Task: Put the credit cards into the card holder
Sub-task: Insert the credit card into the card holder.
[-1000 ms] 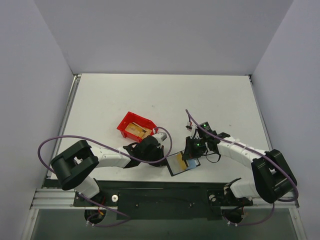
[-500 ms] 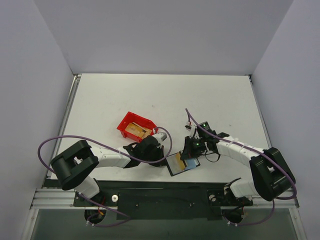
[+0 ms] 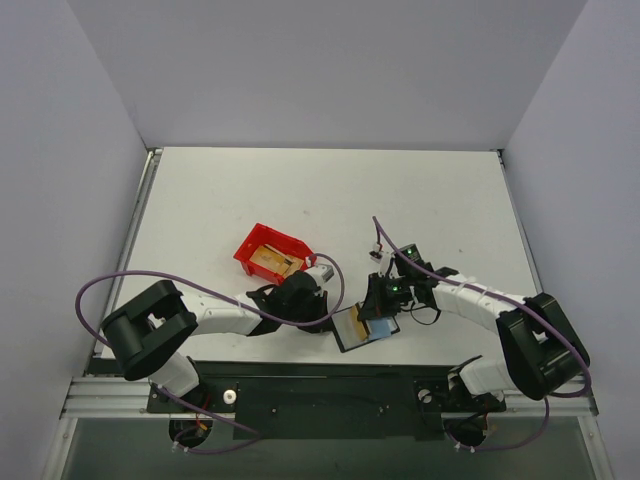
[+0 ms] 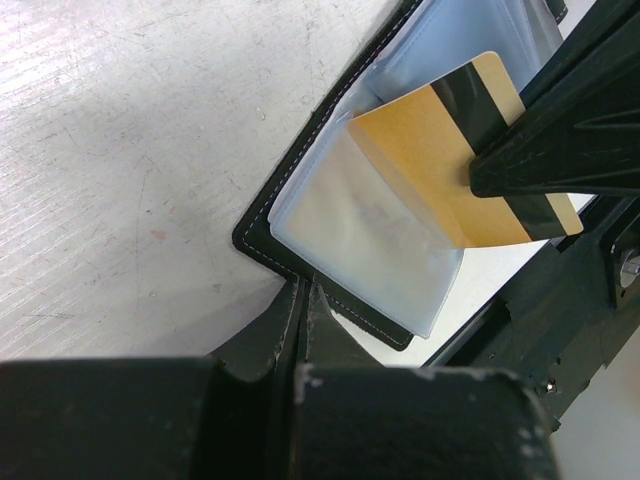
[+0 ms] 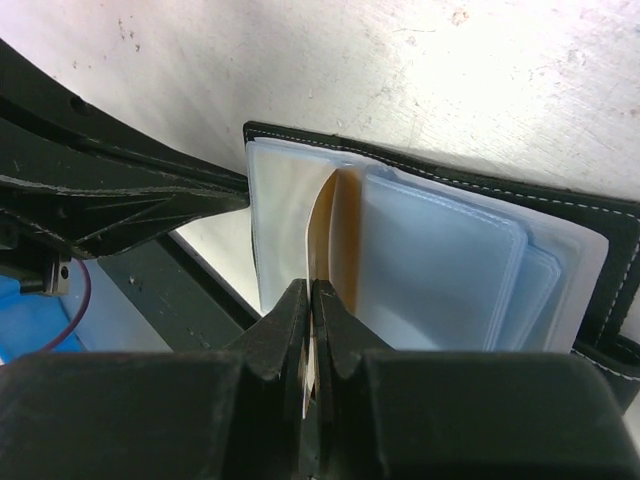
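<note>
Close-up on one credit card (image 4: 430, 160), gold with a dark stripe: pinched flat between the jaws of the right gripper (image 5: 311, 300), jaws pressed together on it, no daylight either side. On the left wrist view, long axis running from about 11 o'clock to 5 o'clock, stripe along the long edge facing 2 o'clock, plain long edge facing 8 o'clock and tucked under a clear sleeve of the card holder (image 4: 340, 230). From the right wrist, edge-on only: a thin tan line (image 5: 322, 225) rising from the fingertips at 6 o'clock straight toward 12, standing between the pale blue-grey sleeves. Striped end at the jaws, plain part beyond the fingertips inside the holder.

Over to the left gripper (image 4: 303, 298): jaws closed on the black stitched rim of the holder, at the holder's 6 o'clock side in its own view, sleeve corner just beyond the tips.

From above: holder (image 3: 362, 334) lying open and tilted near the 6 o'clock edge of the table (image 3: 300, 190), left gripper at its 9 o'clock, right gripper at its 1 o'clock. Red bin (image 3: 248, 250) off at 10 o'clock, apart from the holder, more gold cards (image 3: 272, 262) inside.
</note>
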Action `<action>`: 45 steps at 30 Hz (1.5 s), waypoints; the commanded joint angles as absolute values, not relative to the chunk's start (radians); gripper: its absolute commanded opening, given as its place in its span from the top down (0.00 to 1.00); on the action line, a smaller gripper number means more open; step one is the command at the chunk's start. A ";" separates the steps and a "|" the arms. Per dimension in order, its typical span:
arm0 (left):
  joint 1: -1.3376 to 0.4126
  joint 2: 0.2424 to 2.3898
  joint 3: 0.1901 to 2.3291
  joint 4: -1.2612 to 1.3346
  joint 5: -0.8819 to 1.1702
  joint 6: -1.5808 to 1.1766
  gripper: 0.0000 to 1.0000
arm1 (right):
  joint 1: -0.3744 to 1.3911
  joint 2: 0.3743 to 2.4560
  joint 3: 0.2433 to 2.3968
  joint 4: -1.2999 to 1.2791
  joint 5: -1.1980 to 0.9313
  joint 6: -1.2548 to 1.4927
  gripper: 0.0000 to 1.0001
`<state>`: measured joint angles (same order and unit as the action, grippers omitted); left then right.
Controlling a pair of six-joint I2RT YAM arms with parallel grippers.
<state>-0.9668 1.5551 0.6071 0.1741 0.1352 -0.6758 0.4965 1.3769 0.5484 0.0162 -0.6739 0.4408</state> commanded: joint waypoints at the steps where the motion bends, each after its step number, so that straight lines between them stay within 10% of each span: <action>1: -0.971 1.577 0.634 0.146 0.121 -0.663 1.00 | 0.525 1.413 0.500 0.052 -0.750 0.472 1.00; 45: -0.899 1.523 0.614 0.100 0.118 -0.630 1.00 | 0.606 1.345 0.360 0.235 -0.388 0.623 1.00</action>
<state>-0.9020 1.5127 0.6121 0.0731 0.1135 -0.6434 0.5976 1.3472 0.3737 0.3088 -0.5694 0.6868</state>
